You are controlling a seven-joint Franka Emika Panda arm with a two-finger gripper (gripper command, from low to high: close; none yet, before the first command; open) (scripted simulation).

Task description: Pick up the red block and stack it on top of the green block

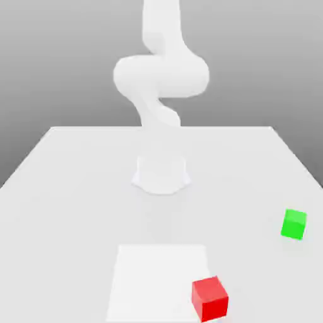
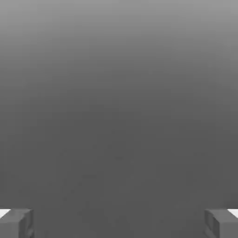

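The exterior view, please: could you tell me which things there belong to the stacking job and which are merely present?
Belonging to the job:
- small red cube-shaped block, on the table near the front
- small green cube-shaped block, apart from it, toward the exterior view's right

Merely present:
- white table
- pale square patch on the table beside the red block

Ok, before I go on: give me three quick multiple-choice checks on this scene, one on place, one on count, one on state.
1. In the exterior view, the green block lies where against the red block?
A. farther back, to the right
B. on top of it
C. nearer, to the left

2. How many blocks are on the table?
A. one
B. two
C. four

3. The gripper is:
A. shut on the red block
B. shut, empty
C. open, empty

Key: 1 A, the blocks sit apart; 2 B, one red, one green; 3 C, its fingers stand wide apart with nothing between.
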